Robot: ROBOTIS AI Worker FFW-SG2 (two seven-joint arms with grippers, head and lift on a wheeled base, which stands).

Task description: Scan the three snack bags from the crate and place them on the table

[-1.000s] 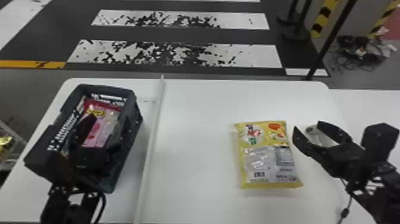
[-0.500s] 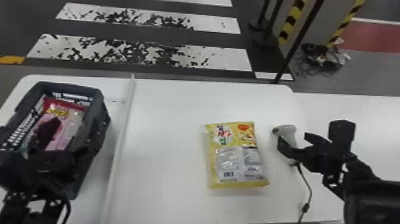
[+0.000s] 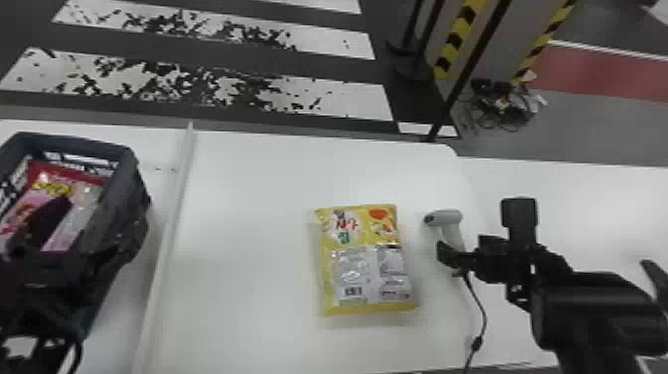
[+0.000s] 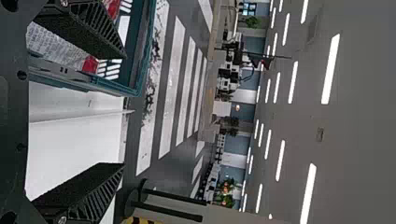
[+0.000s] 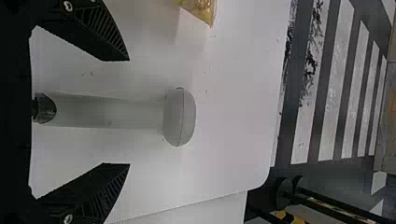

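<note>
A broad white desk (image 3: 248, 199) is filling the middle of the scene. At its left, a dark open plastic crate (image 3: 74, 141) is holding a red-and-pink glossy snack bag (image 3: 54, 186). Near the desk's right side, a yellow-and-silver snack bag (image 3: 365, 261) is lying flat. The left pincer (image 4: 124, 110) is hanging spread at the crate. The right pincer (image 5: 129, 112) is far nearer to the smallest thing, a pale grey plastic handheld scanner (image 5: 107, 112), just right of the yellow bag. This pincer is also spread, pinching nothing. The scanner's long handle is running straight out between the two fingers, its rounded head lying beyond their tips, so closing inward across the handle is probably the coming move, with no turning needed.
</note>
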